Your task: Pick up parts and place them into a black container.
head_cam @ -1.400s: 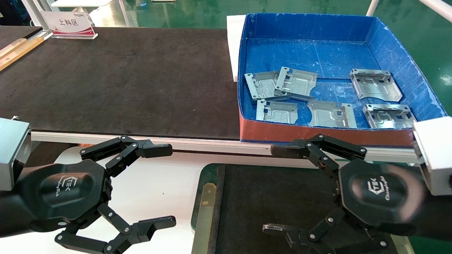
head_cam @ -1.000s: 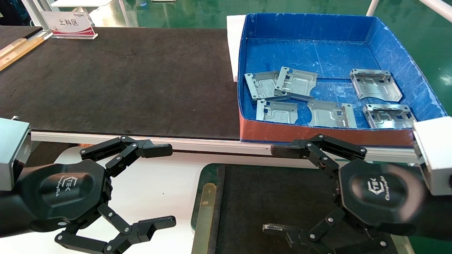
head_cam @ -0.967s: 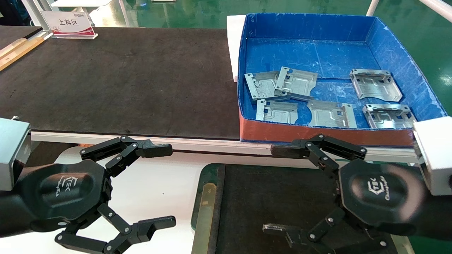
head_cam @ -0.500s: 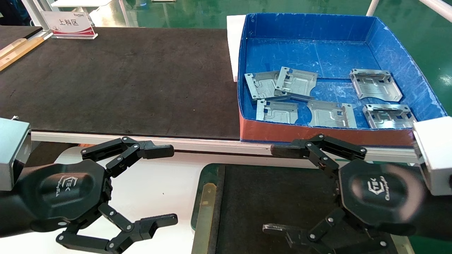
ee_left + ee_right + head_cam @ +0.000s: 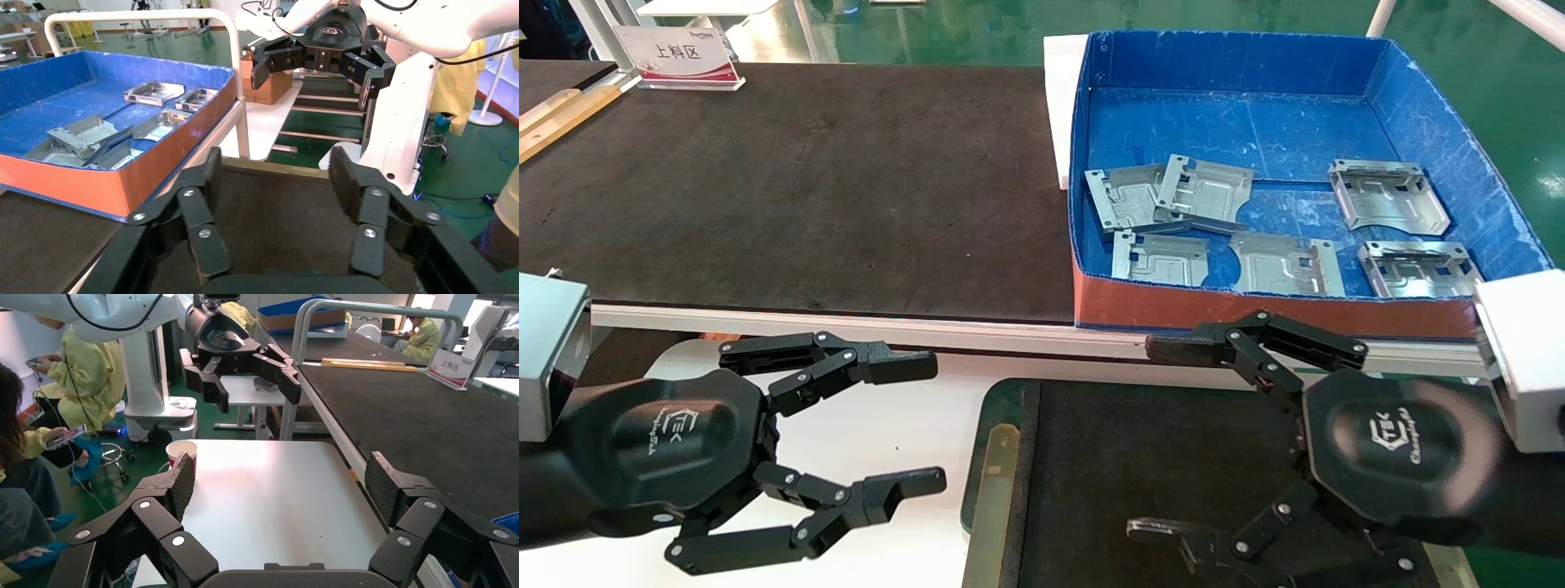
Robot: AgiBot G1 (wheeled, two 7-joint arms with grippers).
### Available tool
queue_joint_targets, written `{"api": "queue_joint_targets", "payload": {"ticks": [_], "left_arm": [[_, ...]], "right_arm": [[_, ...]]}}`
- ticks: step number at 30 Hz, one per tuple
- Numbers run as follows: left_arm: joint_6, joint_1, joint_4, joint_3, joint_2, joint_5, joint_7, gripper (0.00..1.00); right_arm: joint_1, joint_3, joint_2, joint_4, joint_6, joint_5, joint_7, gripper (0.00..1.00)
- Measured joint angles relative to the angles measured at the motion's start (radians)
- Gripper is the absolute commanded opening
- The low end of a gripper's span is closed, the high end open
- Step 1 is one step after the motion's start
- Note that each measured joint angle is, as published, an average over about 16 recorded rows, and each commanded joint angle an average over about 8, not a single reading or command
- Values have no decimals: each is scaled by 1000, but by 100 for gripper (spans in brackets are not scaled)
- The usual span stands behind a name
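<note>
A: Beside the deep blue box (image 5: pixel 1434 139), what is sitting finished?

B: Nothing, by my judgement. All six parts (image 5: pixel 1201 193) are lying inside that box, and the black container (image 5: pixel 1001 408), sitting on the near side of the box's red front, is showing only bare black floor.

A: And the fingers?

B: Both pairs are hanging released, grasping nothing. The right gripper (image 5: pixel 1160 441) is hovering over the container, just short of the box's red front. The left gripper (image 5: pixel 919 425) is hanging over the white desk (image 5: pixel 903 425), farther from the box, well apart from every part.
</note>
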Motion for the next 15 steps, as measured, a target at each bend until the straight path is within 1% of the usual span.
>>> {"api": "queue_joint_targets", "payload": {"ticks": [15], "left_arm": [[0, 0, 0, 0, 0, 0, 0, 0]], "right_arm": [[0, 0, 0, 0, 0, 0, 0, 100]]}}
